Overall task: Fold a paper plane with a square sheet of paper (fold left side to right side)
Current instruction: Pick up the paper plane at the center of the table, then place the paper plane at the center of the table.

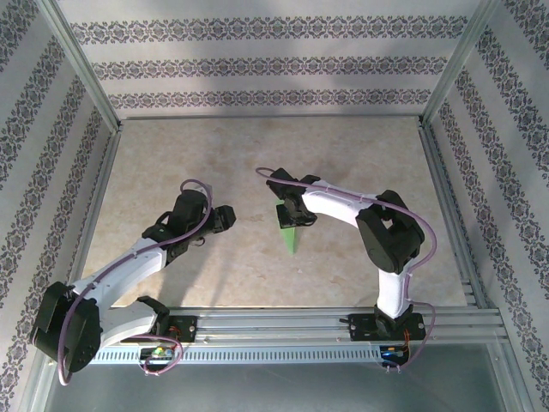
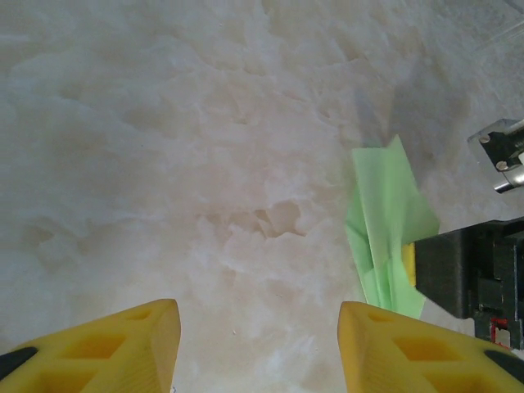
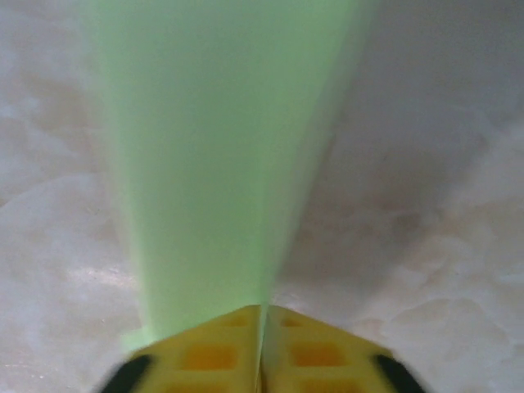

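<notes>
Worktop (image 1: 214,163) is a pale marbled slab, cream with cloudy beige veining, matte with a bit of soft glare up close. Aluminium frame (image 1: 81,64) boxes it in, and the walls (image 1: 257,60) at the back and on both sides are white wallpaper with bands of dark floral pattern. A slotted metal rail (image 1: 274,330) runs along the near edge, where both arms are bolted.

The paper plane (image 1: 292,239) is around mid-worktop, a touch right of centre, sharp tip aimed at the near edge. The right gripper (image 1: 294,215) is clamped on the end away from the tip — yellow fingers (image 3: 315,344) pressed together with green paper running out of them. The left gripper (image 1: 225,216) hovers to the left of it, near but apart — fingers spread wide, nothing between them.
</notes>
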